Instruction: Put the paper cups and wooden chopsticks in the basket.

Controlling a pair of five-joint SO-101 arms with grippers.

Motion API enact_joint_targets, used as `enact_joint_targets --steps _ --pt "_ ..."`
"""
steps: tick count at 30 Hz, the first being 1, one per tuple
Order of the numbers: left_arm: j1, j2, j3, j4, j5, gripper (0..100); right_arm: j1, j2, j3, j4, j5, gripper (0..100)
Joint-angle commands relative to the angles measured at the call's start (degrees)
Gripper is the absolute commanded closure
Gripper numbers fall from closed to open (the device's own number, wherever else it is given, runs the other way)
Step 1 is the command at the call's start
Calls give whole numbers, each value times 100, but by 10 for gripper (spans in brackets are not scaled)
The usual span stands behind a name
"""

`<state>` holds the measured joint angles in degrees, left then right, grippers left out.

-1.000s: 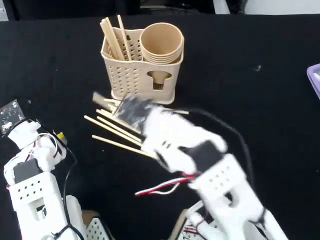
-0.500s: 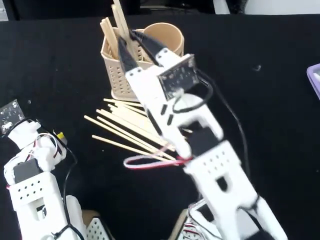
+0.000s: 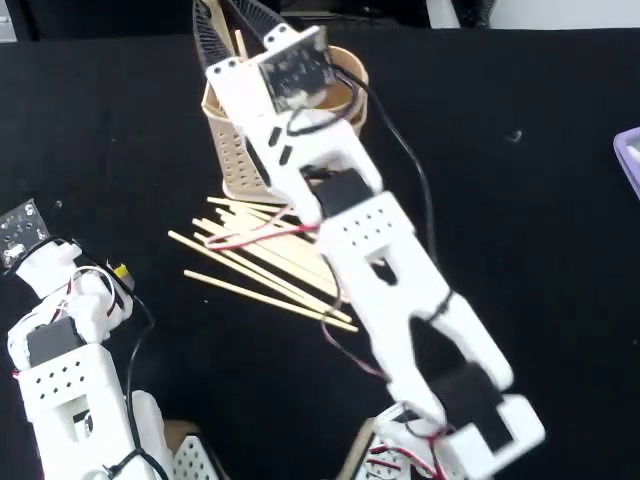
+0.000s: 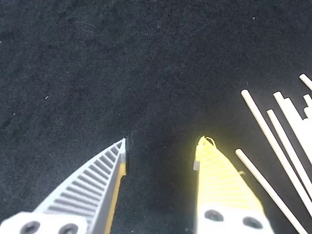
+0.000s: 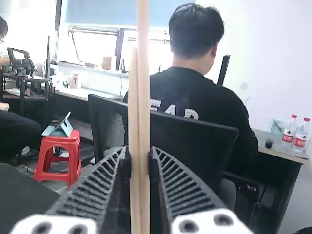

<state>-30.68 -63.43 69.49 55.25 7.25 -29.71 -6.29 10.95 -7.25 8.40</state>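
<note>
The right claw [image 5: 140, 165] was clamped on two wooden chopsticks [image 5: 143, 73], which lay pressed side by side between its black ribbed fingers [image 5: 105, 180]. The sticks ran straight out past the fingertips, one reaching farther than the other. Beyond them lay a room with a black office chair [image 5: 195, 146], a red stool [image 5: 59, 153] on the floor, and two water bottles [image 5: 295, 134] standing on a far desk [image 5: 278, 151].

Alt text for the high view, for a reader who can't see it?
The right gripper, shut on wooden chopsticks, is held out over the basket, which contains stacked paper cups. Loose chopsticks lie on the black table before the basket; the left arm sits at the near left.
</note>
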Motion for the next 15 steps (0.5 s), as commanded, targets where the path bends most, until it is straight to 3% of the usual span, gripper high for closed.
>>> enact_joint_targets --steps 1,9,15 --pt "-4 18 -40 -97 0 773 158 347 -391 -132 -18 988" --pt "-4 18 -31 -88 0 773 352 470 180 422 -35 978" --pt "-4 18 -31 -88 0 773 316 470 198 923 -35 875"
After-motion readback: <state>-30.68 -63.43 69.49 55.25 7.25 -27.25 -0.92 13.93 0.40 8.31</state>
